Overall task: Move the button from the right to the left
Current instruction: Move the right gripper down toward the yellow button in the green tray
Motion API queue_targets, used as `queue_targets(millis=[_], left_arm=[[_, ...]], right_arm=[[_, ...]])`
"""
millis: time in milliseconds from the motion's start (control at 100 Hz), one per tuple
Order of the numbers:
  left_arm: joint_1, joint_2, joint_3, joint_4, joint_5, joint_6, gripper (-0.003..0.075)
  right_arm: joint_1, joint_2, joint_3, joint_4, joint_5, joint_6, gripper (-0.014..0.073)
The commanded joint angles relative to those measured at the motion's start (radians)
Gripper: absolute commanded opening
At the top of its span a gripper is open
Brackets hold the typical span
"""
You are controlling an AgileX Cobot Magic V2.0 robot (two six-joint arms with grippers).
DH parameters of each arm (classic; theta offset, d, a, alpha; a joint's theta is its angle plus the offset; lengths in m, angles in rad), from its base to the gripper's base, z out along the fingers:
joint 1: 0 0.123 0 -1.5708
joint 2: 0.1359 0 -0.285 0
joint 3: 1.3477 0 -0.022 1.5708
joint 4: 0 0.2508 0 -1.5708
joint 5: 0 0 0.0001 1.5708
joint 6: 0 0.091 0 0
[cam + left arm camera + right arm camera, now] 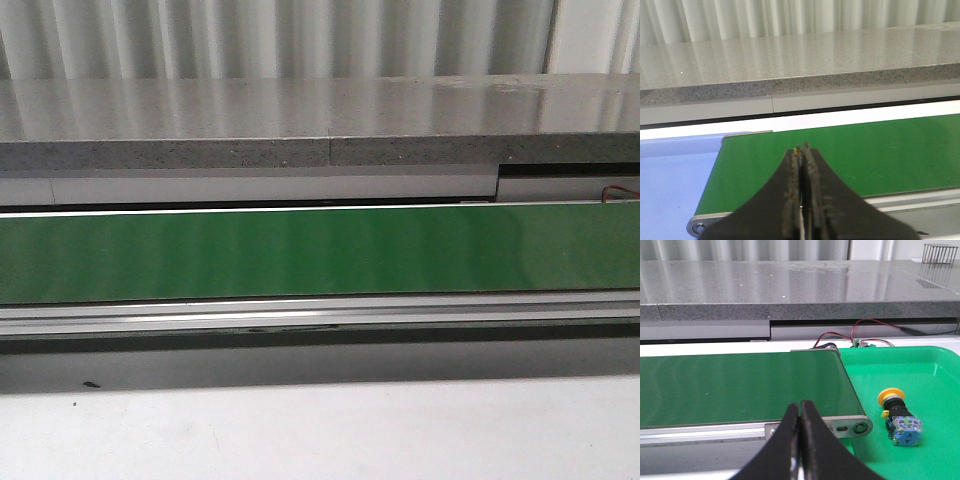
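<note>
Front view: only the green belt [300,255] and grey counter [300,120] show; no arms, no button.
Left wrist: left gripper [801,150] closed, nothing held, over the belt's end.
Right wrist: right gripper [799,407] closed, empty. Button [897,412] lies on its side in the green tray [940,390], near the tray's belt-side edge: yellow cap, black collar, blue-grey base.
</note>
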Motion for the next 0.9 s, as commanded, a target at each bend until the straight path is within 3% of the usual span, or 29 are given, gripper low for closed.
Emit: queue_targets(millis=[0, 690, 890], left_arm=[[0.001, -0.032, 0.038, -0.009, -0.078, 0.002, -0.002], [0.001, -0.032, 0.038, -0.009, -0.078, 0.002, -0.0021], [0.001, -0.032, 0.038, -0.009, -0.078, 0.002, -0.002]], right_arm=[[-0.004, -0.021, -0.021, -0.007, -0.08, -0.003, -0.0068], [-0.004, -0.018, -0.036, -0.007, -0.048, -0.003, -0.0068], [-0.004, 0.07, -0.19, -0.007, 0.15, -0.003, -0.0068]])
